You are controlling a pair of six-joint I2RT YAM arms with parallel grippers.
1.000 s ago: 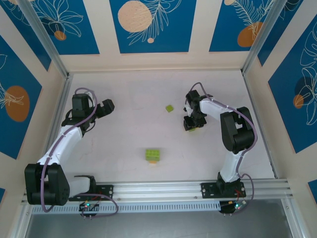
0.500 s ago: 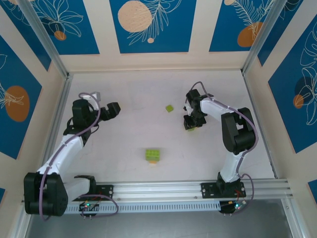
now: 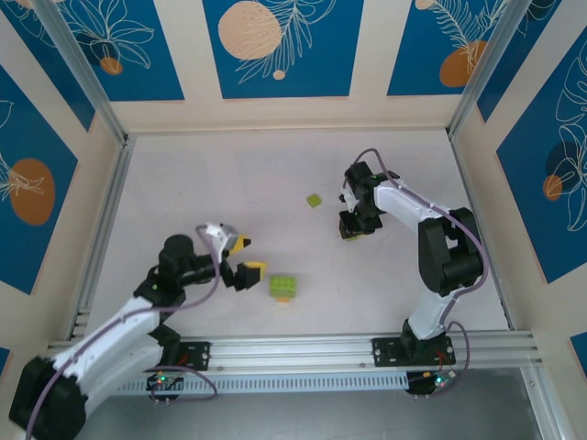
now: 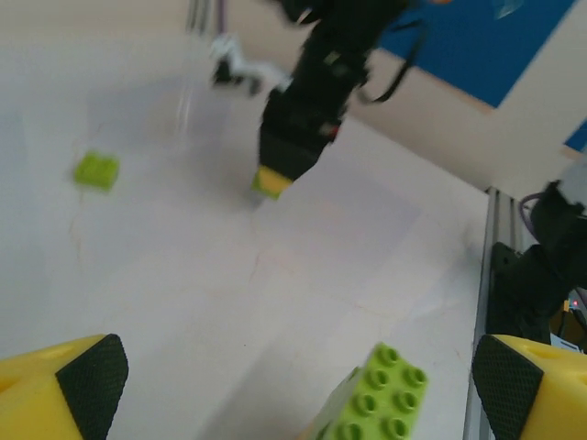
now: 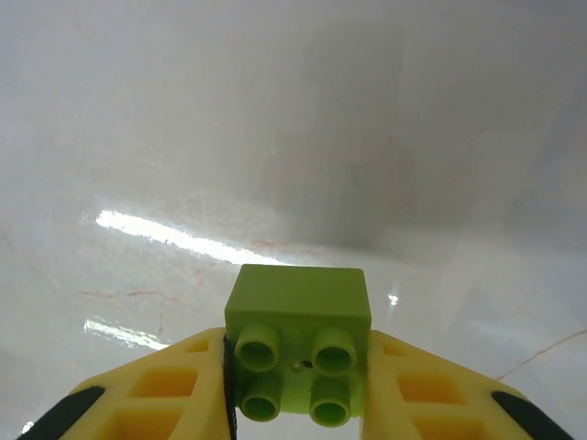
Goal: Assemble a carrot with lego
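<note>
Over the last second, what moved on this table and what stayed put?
The left gripper swung from the far left of the table toward the near middle. It now sits open just left of the green brick cluster, having taken hold of nothing. The right gripper stayed in place, shut on a green brick. The cluster and the loose green brick did not move.

No readable text, label, brand, number or sign appears on anything here.
</note>
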